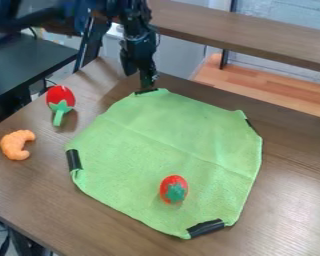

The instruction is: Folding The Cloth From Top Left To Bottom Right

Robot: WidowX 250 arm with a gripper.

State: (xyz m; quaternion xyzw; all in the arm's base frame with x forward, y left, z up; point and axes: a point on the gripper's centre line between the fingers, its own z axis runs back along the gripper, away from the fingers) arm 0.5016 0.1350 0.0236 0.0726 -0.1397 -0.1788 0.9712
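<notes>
Orange croissant and red toy by the left edge of the brown bench. Hand at the far taped corner of the green cloth, spread mid-bench; clenched or released, can't tell. Pinch just fabric, go low and slow toward the opposite corner, mind that tomato toy. Pale wall back right.

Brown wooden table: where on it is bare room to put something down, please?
Bare table borders the green fabric cloth on the picture's right, and at lower left below the orange crescent toy. It is crowded at the cloth's top corner, by the black end effector.
</notes>
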